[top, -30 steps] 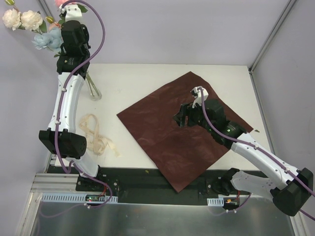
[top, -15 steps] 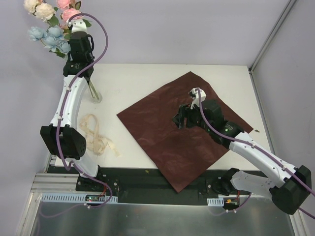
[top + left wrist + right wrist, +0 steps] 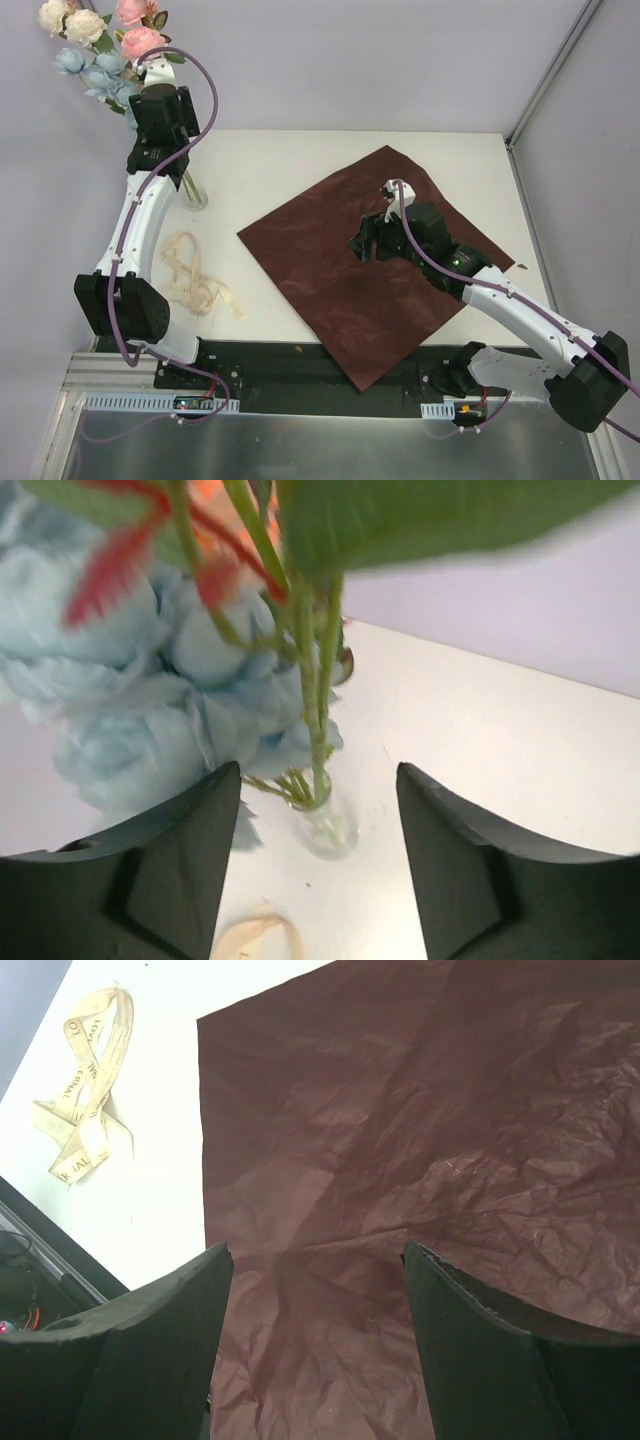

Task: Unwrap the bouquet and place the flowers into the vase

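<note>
The flowers (image 3: 110, 45), pink, cream and pale blue, stand at the table's far left corner. Their green stems (image 3: 315, 710) reach down into the small clear vase (image 3: 191, 190) (image 3: 326, 825). My left gripper (image 3: 165, 150) (image 3: 318, 770) hangs above the vase beside the stems, open, with nothing between its fingers. The bouquet is unwrapped: its dark red wrapping paper (image 3: 340, 270) (image 3: 400, 1130) lies flat across the middle of the table. My right gripper (image 3: 365, 240) (image 3: 317, 1250) hovers open over that paper, holding nothing.
The cream ribbon (image 3: 195, 275) (image 3: 85, 1090) lies loose on the table in front of the vase, left of the paper. Pale walls close in the left, back and right sides. A black rail runs along the near edge.
My left gripper has opened off the stems. The flowers still lean out toward the far left corner. The right arm has barely moved.
</note>
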Available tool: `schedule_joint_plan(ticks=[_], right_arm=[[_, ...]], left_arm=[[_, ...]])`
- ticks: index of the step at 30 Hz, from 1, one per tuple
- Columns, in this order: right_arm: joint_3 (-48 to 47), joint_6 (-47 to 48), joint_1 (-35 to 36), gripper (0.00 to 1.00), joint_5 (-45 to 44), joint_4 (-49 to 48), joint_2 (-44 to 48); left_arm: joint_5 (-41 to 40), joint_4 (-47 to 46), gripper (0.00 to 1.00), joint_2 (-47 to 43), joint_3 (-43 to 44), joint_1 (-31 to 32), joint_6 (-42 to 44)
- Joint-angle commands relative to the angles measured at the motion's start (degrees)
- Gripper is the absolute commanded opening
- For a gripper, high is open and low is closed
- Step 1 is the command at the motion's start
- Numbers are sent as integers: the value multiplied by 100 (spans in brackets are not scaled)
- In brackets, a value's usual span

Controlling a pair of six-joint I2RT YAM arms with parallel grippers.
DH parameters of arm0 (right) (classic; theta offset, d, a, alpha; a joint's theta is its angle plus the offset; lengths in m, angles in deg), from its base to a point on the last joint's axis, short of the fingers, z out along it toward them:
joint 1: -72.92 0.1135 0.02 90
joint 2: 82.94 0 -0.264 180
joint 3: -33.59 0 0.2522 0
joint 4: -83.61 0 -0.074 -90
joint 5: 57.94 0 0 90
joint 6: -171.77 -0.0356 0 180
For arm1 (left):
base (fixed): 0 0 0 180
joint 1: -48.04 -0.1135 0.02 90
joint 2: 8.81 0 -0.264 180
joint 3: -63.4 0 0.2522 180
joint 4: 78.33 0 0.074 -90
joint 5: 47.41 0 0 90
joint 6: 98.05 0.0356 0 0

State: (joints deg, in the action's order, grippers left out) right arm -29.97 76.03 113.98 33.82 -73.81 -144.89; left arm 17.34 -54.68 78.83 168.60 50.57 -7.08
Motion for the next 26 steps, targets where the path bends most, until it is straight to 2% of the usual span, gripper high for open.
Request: schedule_joint_plan(ticks=[1,3,5,8,14,19,25,26], right_arm=[[-100,-129,-36,72,61,-161,-62],[-144,-164,-28,72,18,-91,-80],[-188,-173,-28,72,-18,14,-106],[-354,-174,-28,72,-350,329,-220],[-469,-130,-28,75,-974,831,-107],[-531,-51,-28,87,-1678,1349,350],[-355,213,-28,95,-2363,1481,1404],[-346,231,-28,98,-2443,1508,1536]], left_arm=[[249,74,69,-528,-179,-33,-316],[380,74,73,-703,-214,-33,-361],[574,83,87,-948,-301,-33,-457],[872,92,92,-1352,-512,-33,-624],[1821,215,98,-2389,-1109,-33,-1055],[2858,312,99,-3277,-1610,-33,-1380],[3878,496,99,-3963,-1901,-33,-1732],[4140,531,99,-4034,-1919,-33,-1767]])
